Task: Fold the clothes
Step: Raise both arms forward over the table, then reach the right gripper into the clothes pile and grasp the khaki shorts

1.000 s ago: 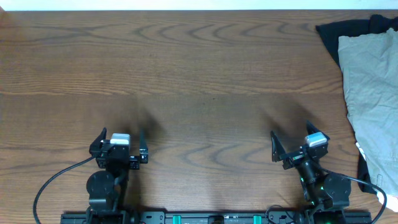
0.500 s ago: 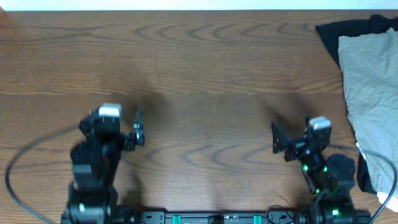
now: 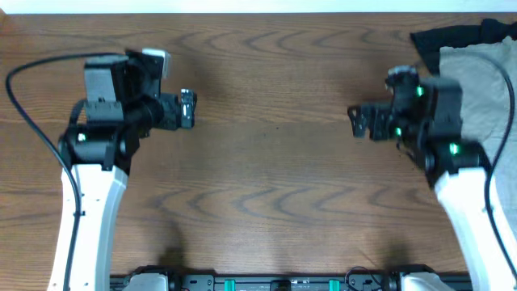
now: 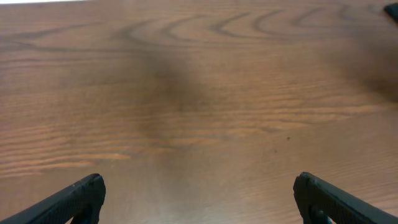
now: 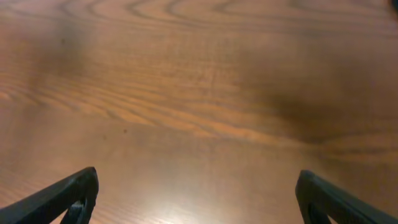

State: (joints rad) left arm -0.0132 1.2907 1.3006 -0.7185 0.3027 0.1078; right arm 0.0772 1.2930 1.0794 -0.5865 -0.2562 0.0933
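Clothes (image 3: 485, 58): khaki shorts, unfolded, heaped at the bench's (image 3: 266, 186) far right corner on a black garment (image 3: 436, 39).
Left fingers (image 4: 81, 199), right fingers (image 5: 74, 190): spread wide, empty, over bare wood; right nearer, likely poised to fetch.

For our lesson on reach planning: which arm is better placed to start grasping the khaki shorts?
Right. The khaki shorts lie at the right edge of the table, close to the open right end effector; the open left end effector sits far across the table.
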